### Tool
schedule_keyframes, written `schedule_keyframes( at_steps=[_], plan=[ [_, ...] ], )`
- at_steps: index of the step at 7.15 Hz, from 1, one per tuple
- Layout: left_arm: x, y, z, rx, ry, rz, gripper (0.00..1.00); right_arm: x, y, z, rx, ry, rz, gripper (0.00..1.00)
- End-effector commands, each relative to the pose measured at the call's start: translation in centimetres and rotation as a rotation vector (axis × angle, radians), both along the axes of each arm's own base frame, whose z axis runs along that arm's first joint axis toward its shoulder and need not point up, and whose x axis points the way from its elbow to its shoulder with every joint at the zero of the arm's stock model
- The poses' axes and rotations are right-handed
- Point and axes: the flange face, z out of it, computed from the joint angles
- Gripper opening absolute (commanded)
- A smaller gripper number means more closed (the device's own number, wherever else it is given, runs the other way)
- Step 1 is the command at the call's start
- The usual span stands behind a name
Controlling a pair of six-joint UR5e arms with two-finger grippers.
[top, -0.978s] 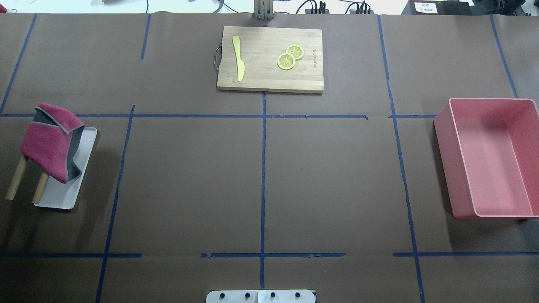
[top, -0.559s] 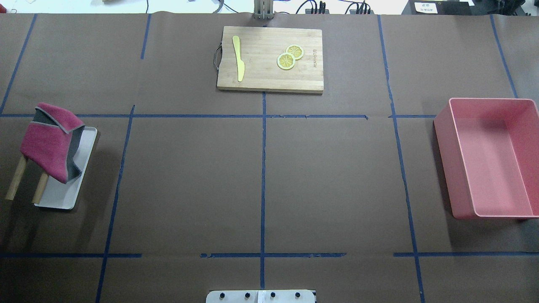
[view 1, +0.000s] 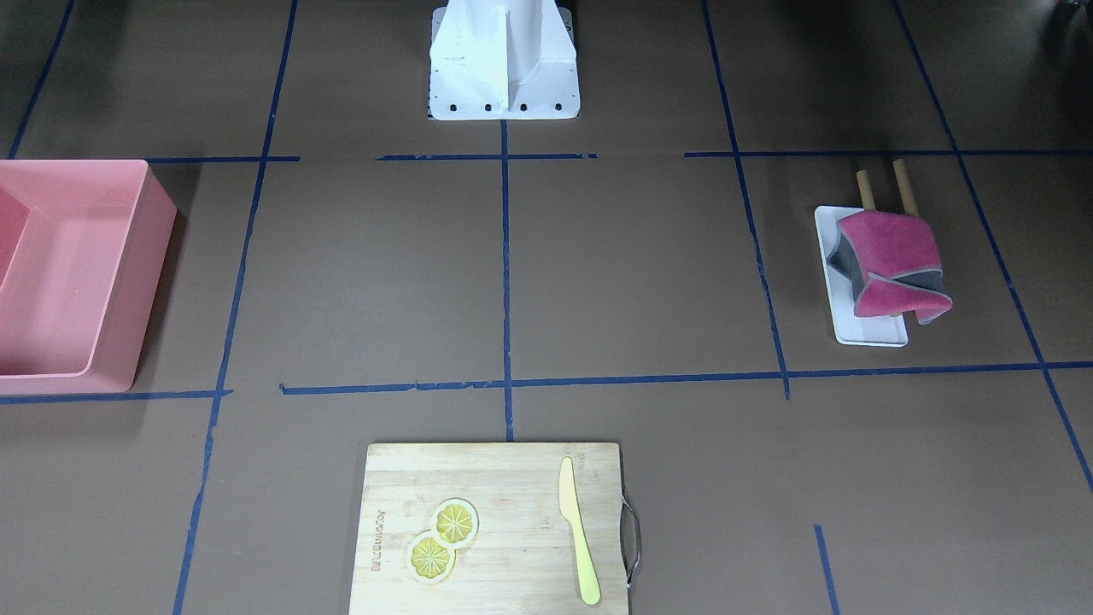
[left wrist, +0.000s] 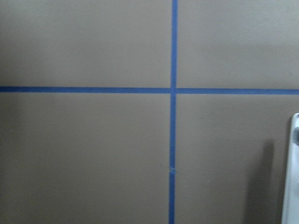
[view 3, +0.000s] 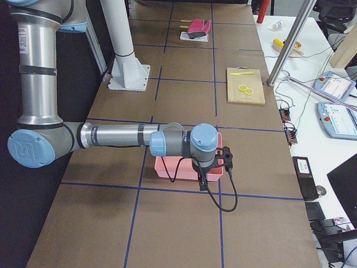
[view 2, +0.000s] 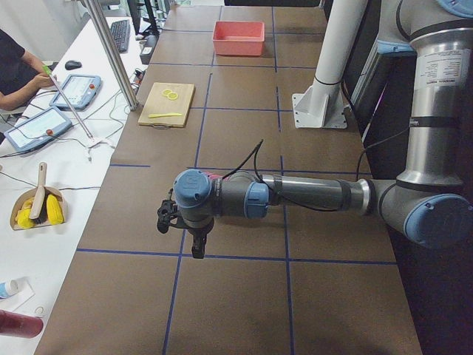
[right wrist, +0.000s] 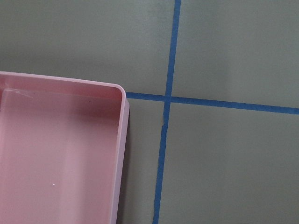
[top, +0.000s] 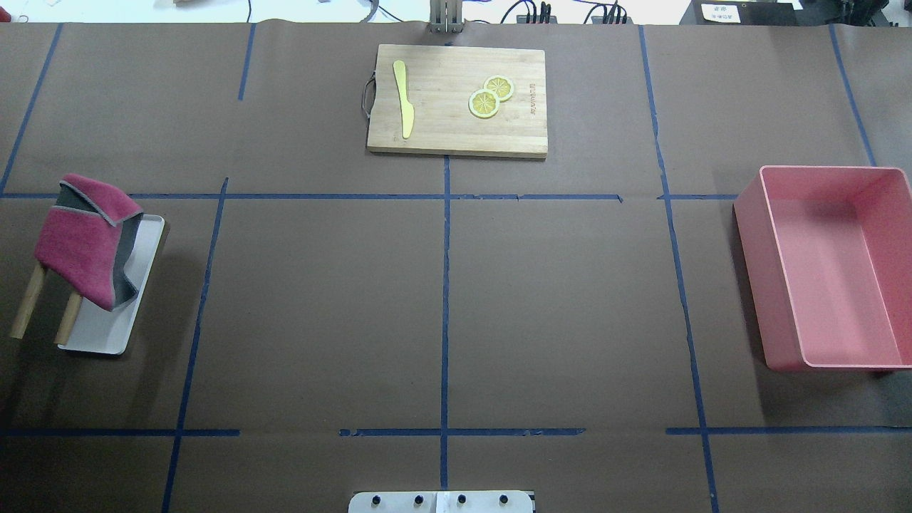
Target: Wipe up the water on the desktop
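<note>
The bench (top: 320, 306) spans the whole workspace, a flat matte brown sheet that looks papery (likely to scuff under hard rubbing); no puddle shows. The red cloth (top: 82, 239), draped on a wooden rack (top: 28, 303) over the white tray (top: 100, 335) at the robot's left, looks soft and light, best pinched at its top fold. Whether the left pincer (view 2: 196, 244) or right pincer (view 3: 203, 180) is open cannot be told.

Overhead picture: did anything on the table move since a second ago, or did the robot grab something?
Nothing on the desktop visibly moved, and nothing was grabbed or let go. The red cloth hangs as before on its wooden rack over the white tray. The knife and lemon slices lie on the cutting board, and the pink bin stays at the right.
</note>
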Motion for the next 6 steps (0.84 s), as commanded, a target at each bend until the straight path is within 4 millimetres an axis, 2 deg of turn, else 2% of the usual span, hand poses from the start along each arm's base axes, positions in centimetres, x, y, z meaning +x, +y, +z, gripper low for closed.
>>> schedule_keyframes(
  at_steps=[1, 2, 3, 4, 6],
  plan=[
    [0.2, -1.3, -2.9, 0.108, 0.036, -0.003, 1.0, 0.0, -0.4, -2.4, 0.048, -0.006, -0.002, 1.0],
    [0.5, -1.8, -4.7, 0.086, 0.084, -0.039, 1.0, -0.1, 0.0, -2.3, 0.045, -0.007, -0.001, 1.0],
    [0.6, -1.8, -6.9, 0.086, 0.094, -0.067, 1.0, 0.0, 0.1, -1.3, 0.023, -0.006, 0.002, 1.0],
    [1.7, -2.8, -8.3, 0.084, 0.102, -0.07, 1.0, -0.1, 0.1, -1.2, 0.021, -0.01, 0.0, 1.0],
    [5.6, -3.2, -8.9, 0.097, 0.135, -0.079, 1.0, -0.1, 0.1, -1.9, 0.035, -0.01, 0.001, 1.0]
  ],
)
